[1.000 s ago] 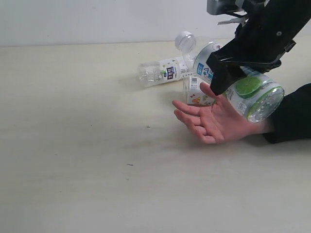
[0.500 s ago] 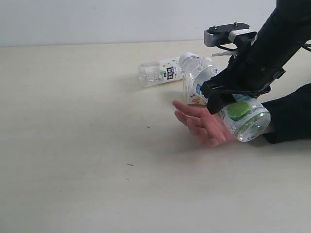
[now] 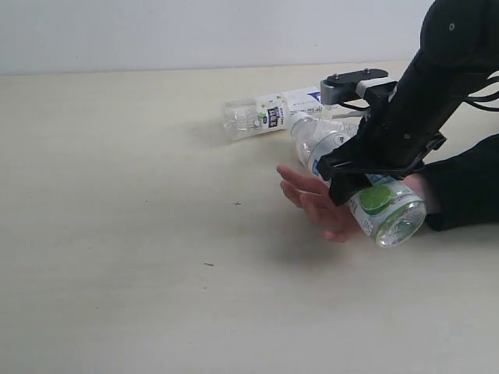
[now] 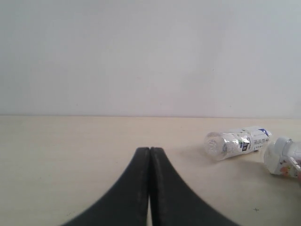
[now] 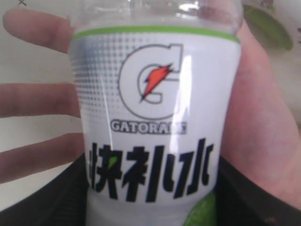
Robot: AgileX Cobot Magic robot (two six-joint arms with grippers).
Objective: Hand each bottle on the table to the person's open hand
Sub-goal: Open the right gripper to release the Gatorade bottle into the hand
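The right gripper (image 3: 355, 173) is clamped around the middle of the lime-label bottle (image 3: 382, 206), one black finger on each side of the label, and holds it tilted, with the neck pointing up and away toward the far side of the table (image 3: 156, 234) and the base low and toward the camera. The bottle lies right across the person's hand (image 3: 312, 199), which rests palm up on the table with the fingers spread and not curled around anything; a black sleeve (image 3: 468, 183) covers the wrist. Whether the bottle actually touches the palm cannot be told. In the right wrist view the bottle (image 5: 155, 94) fills the middle, its white label edged in green, with the open hand (image 5: 265, 122) behind it and the gripper (image 5: 150, 202) gripping it at both sides. A second bottle (image 3: 261, 115) lies on its side on the table beyond the hand, apart from it. The left gripper (image 4: 149, 155) has its fingers pressed together and holds nothing; its camera looks across the table (image 4: 56, 141) at that second bottle (image 4: 237, 140) and, near it, the clear end of a third bottle (image 4: 282, 157), with the held bottle's white cap in front of it.
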